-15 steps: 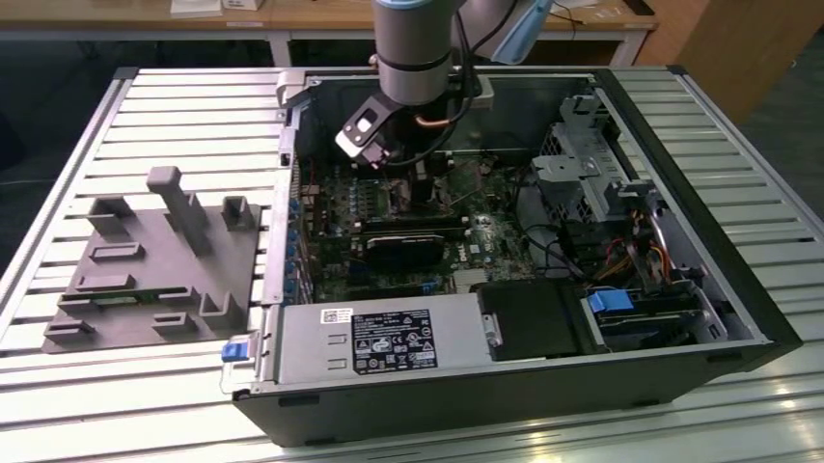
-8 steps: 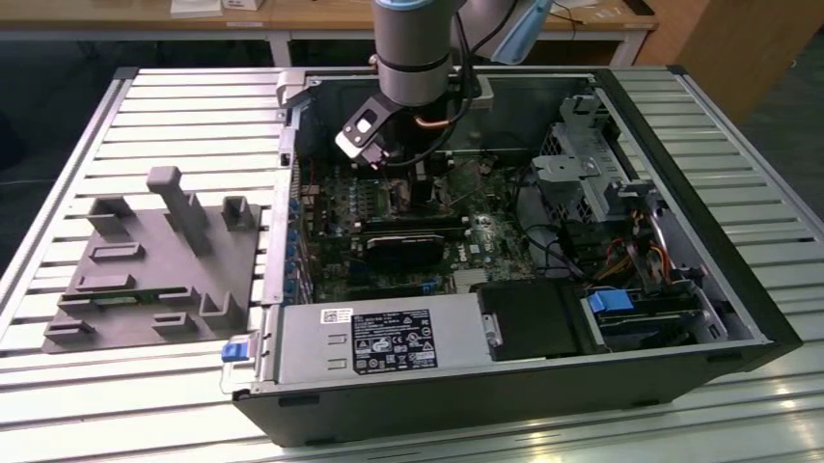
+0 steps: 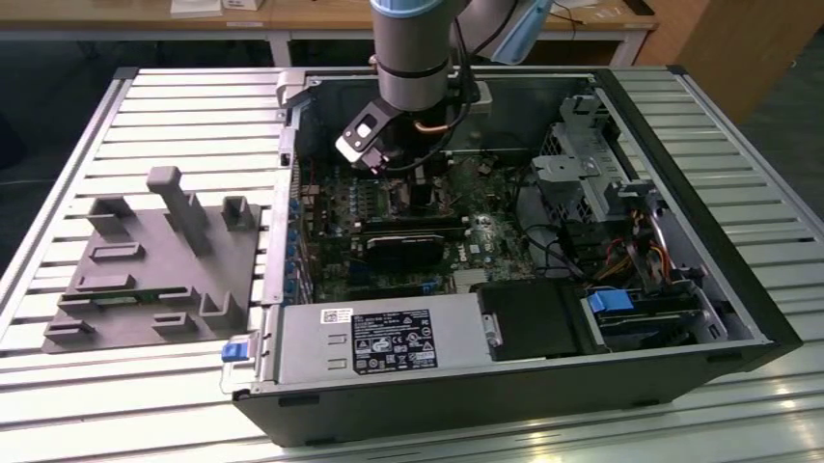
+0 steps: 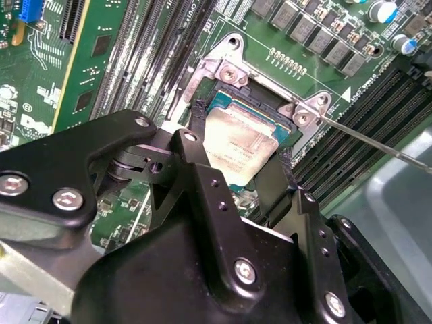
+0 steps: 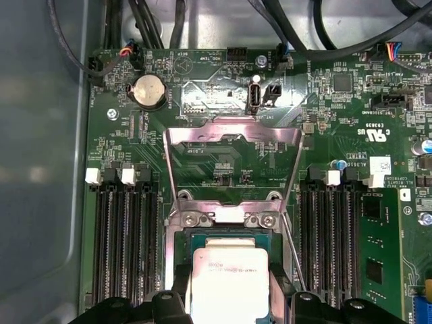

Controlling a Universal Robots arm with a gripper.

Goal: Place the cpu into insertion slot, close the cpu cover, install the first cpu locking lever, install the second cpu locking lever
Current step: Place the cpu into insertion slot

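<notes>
I have the black two-fingered gripper (image 4: 240,145) down inside the open dark computer case (image 3: 754,304). It is closed on the cpu (image 5: 229,277), a small flat square chip with a silver-grey metal top. One black finger (image 4: 194,152) presses each of two opposite edges, so the chip sits directly between the fingertips.

The chip lies flat, metal face up towards both wrist cameras, over the insertion slot (image 4: 260,106), a square black-rimmed socket in the green circuit board (image 5: 223,74). I cannot tell whether it is fully seated or just above the socket. Being square, it has no clear long axis. Its free edges run parallel to the socket rim.

The cpu cover (image 5: 233,130), a thin silver metal frame with a cut-out middle, is swung open on the right side of the socket in the exterior view. A thin metal rod (image 4: 378,143) slants away from one socket corner.
</notes>
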